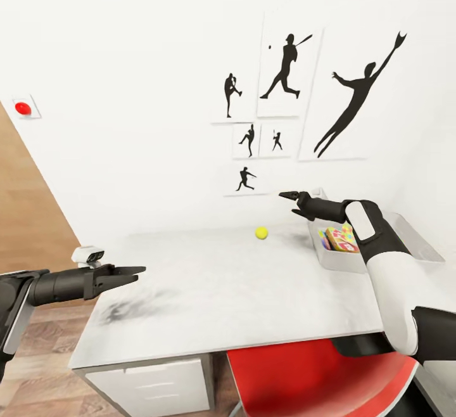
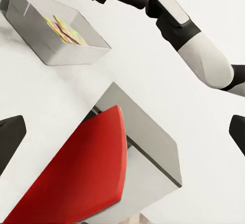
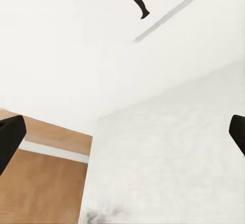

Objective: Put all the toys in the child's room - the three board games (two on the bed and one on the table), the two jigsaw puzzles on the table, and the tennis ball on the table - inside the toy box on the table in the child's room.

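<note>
Tennis ball (image 1: 261, 232) lies on the table (image 1: 221, 296) near the toy box (image 1: 342, 258); right gripper (image 1: 290, 196) and left gripper (image 1: 133, 272) hover spread, grasping nothing.

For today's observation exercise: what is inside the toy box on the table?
The toy box holds flat, multicoloured puzzle-patterned boxes. Anything beneath them is covered, and the right arm hides part of it.
</note>
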Controlling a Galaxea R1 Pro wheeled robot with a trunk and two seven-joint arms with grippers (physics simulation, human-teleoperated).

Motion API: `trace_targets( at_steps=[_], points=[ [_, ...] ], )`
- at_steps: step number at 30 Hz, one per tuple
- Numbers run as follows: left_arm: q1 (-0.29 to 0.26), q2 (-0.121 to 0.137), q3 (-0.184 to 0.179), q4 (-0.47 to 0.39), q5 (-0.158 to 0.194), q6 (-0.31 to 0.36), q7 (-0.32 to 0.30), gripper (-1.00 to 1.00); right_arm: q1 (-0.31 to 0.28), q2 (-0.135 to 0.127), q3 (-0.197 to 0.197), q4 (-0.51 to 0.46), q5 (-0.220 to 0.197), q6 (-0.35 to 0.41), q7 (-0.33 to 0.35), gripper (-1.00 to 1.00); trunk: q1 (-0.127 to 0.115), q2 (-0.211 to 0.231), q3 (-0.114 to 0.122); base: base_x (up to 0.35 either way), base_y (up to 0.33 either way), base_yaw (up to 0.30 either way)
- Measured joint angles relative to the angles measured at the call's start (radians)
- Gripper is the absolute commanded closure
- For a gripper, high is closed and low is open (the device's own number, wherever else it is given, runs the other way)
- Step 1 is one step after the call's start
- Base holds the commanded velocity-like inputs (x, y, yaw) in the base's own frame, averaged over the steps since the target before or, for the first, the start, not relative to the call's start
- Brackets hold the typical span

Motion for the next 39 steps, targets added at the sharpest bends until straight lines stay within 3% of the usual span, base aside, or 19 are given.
trace_targets(
  at_steps=[13,30,35,39],
  points=[
    [0.000,0.000,0.000,0.000,-0.001,-0.001,0.000,-1.00,0.000,0.000,0.001,0.000,0.002,-0.040,0.001,-1.00,0.000,0.000,0.020,0.168,0.025,-0.004],
    [0.000,0.000,0.000,0.000,-0.001,-0.002,0.000,-1.00,0.000,0.003,0.009,0.003,0.013,-0.043,-0.018,-1.00,0.000,0.000,0.021,0.036,0.011,0.000],
    [0.000,0.000,0.001,0.000,-0.001,-0.002,0.000,-1.00,0.000,0.014,0.035,0.005,0.043,-0.043,-0.175,-1.00,0.000,0.000,0.021,0.000,0.000,0.000],
    [0.000,0.000,0.001,0.000,-0.001,-0.002,0.000,-1.00,-0.001,0.067,0.041,0.009,0.053,-0.039,-0.373,-1.00,0.000,0.000,0.021,0.000,0.000,0.000]
  ],
)
